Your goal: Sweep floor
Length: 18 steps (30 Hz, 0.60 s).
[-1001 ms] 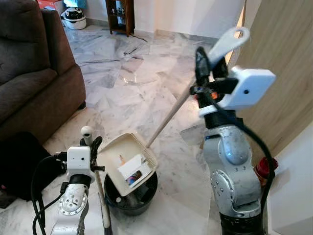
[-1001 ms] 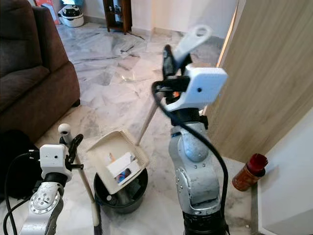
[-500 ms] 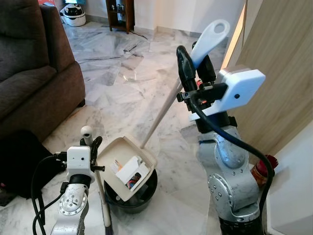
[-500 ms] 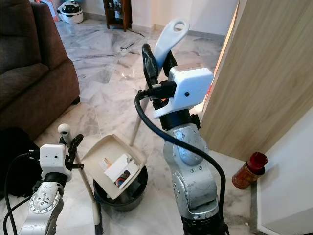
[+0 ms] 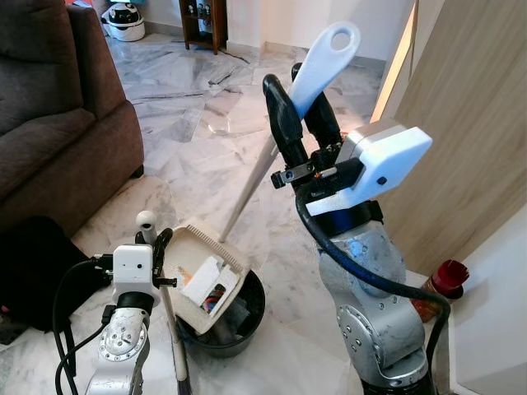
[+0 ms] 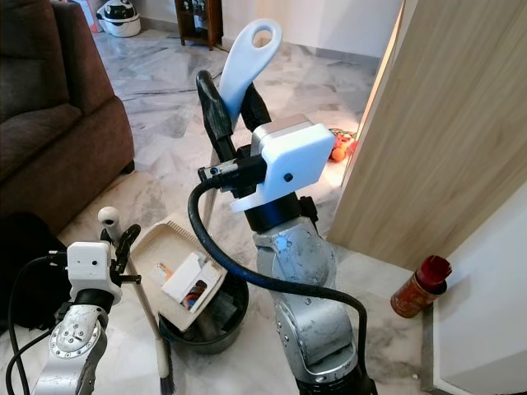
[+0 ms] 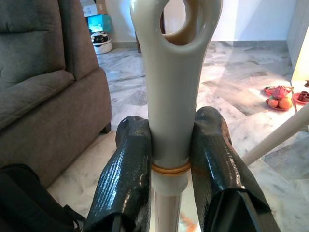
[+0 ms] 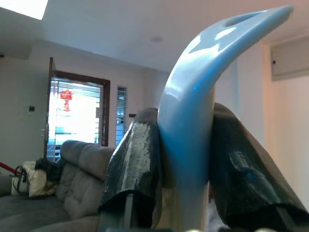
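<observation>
Dustpan: cream, held over the black bin; paper scraps and a small coloured wrapper lie against its inner face.
Dustpan handle: long pale pole rising from the pan up to a flat white grip with a hanging hole, held high in front of the robot.
Right gripper: raised, clenched on the dustpan handle just below the white grip, one black finger on each side.
Left gripper: low, beside the dustpan's left edge, clamped round the brush handle under its rounded top.
Brush: upright pole running down from the left gripper to the marble floor, just beside the bin.
Bin: on the floor between the two arms, directly beneath the dustpan.
Surroundings: brown sofa to the left, wooden panel to the right, red-capped bottle by its foot.
</observation>
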{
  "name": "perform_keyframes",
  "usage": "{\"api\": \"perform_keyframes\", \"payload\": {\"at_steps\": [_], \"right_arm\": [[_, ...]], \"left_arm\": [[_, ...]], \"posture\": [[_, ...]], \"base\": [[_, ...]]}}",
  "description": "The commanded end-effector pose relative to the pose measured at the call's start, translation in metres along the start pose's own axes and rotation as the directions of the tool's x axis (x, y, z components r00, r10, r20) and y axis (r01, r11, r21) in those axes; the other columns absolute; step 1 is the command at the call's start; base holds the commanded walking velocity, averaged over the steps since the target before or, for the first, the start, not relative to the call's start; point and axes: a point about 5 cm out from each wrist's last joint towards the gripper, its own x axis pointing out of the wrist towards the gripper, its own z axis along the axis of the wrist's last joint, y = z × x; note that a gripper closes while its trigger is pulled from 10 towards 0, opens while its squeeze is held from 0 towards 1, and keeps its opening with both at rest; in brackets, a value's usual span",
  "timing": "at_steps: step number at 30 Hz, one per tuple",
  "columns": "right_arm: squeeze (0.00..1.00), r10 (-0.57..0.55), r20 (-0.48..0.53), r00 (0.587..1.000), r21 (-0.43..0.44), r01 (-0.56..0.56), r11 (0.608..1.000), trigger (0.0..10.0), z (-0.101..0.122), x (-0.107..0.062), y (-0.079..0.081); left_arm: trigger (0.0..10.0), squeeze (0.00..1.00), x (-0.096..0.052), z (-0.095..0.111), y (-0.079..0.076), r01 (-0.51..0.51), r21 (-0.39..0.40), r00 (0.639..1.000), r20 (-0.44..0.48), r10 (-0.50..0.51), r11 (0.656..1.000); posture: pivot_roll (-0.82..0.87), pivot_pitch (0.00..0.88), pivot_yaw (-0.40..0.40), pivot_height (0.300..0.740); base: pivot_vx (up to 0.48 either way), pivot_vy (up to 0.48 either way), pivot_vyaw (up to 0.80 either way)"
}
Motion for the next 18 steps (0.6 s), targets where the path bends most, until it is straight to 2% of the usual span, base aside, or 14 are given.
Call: {"api": "perform_keyframes", "payload": {"at_steps": [1,2,3,18], "right_arm": [[0.0,0.022,0.117,0.993,-0.037,-0.018,0.999,10.0,0.02,0.001,0.004],[0.0,0.022,0.117,0.993,-0.037,-0.018,0.999,10.0,0.02,0.001,0.004],[0.0,0.045,0.123,0.991,-0.075,-0.036,0.997,10.0,0.02,0.001,0.007],[0.0,0.073,0.169,0.983,-0.139,-0.05,0.989,10.0,0.026,0.0,0.014]], "left_arm": [[10.0,0.0,0.003,0.011,-0.001,0.013,0.019,0.998,0.06,-0.014,1.0],[10.0,0.0,0.003,0.011,-0.001,0.013,0.019,0.998,0.06,-0.014,1.0],[10.0,0.0,0.003,0.011,-0.001,0.014,0.019,0.998,0.061,-0.015,1.0],[10.0,0.0,0.004,0.012,-0.001,0.014,0.02,0.998,0.062,-0.015,1.0]], "posture": [[0.11,0.113,-0.018,0.74],[0.11,0.113,-0.018,0.74],[0.11,0.113,-0.018,0.74],[0.12,0.114,-0.019,0.74]], "base": [[0.0,0.0,0.0],[0.0,0.0,0.0],[0.0,0.0,0.0],[0.0,0.0,0.0]]}}
